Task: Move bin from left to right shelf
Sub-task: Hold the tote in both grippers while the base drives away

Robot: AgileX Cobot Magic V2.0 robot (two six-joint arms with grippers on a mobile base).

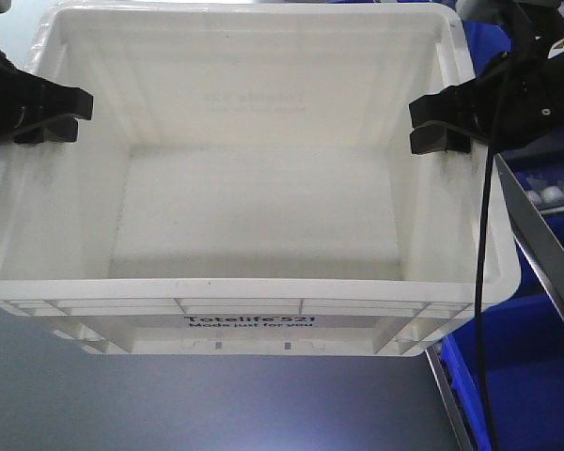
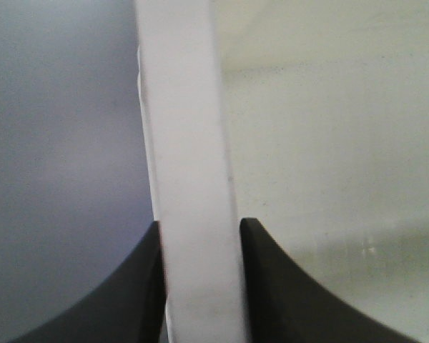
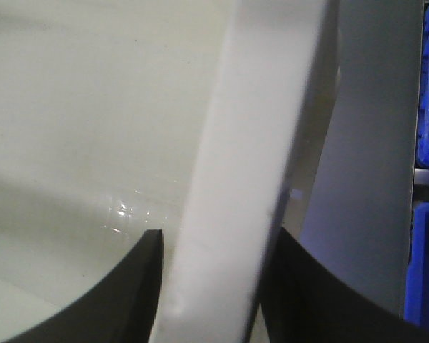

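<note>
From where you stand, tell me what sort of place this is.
Likely a storeroom or warehouse shelving: a large white bin over a grey floor, with blue plastic bins to its right.

One white bin, two black claws

This looks like a storeroom or warehouse-style stocking area set up with shelving. A white plastic tote, an industrial kind with a ribbed base and a printed brand line, fills the near view above a plain grey floor. On the right, blue plastic bins sit stacked behind a slanting metal shelf rail. One of them holds small white round items.
</note>
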